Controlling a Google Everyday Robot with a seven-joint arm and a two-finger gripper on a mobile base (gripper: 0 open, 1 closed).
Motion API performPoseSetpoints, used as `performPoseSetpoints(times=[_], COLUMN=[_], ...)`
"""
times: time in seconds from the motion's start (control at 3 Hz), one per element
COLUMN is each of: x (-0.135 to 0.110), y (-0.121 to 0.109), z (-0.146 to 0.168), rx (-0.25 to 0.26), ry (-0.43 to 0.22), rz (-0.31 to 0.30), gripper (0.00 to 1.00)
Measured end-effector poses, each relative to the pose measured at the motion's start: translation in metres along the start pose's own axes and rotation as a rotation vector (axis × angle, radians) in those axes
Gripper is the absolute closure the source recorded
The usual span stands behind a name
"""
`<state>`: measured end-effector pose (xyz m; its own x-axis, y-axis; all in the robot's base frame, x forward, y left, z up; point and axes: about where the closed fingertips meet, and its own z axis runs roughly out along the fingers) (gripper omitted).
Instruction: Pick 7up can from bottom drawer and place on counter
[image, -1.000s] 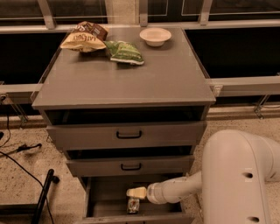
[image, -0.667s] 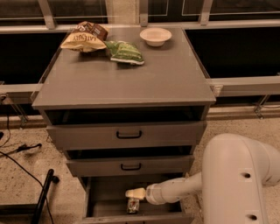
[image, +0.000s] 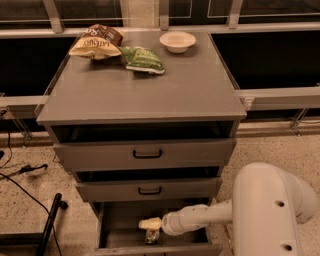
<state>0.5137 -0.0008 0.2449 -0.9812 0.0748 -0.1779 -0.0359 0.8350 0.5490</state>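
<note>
Your gripper (image: 149, 223) is inside the open bottom drawer (image: 120, 222). The 7up can (image: 151, 237) shows just under it, near the drawer's front wall. You cannot tell whether it grips anything.

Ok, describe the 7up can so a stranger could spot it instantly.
Find the grey drawer cabinet and its open bottom drawer. The 7up can sits near the front, just below the arm's pale end effector. It is the only loose item visible there.
</note>
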Motion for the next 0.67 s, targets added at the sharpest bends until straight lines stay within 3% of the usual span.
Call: performPoseSetpoints(times=[0.67], x=[0.001], y=[0.007], z=[0.037], rx=[-0.016], ry=[0.046], rz=[-0.021], gripper=[0.0])
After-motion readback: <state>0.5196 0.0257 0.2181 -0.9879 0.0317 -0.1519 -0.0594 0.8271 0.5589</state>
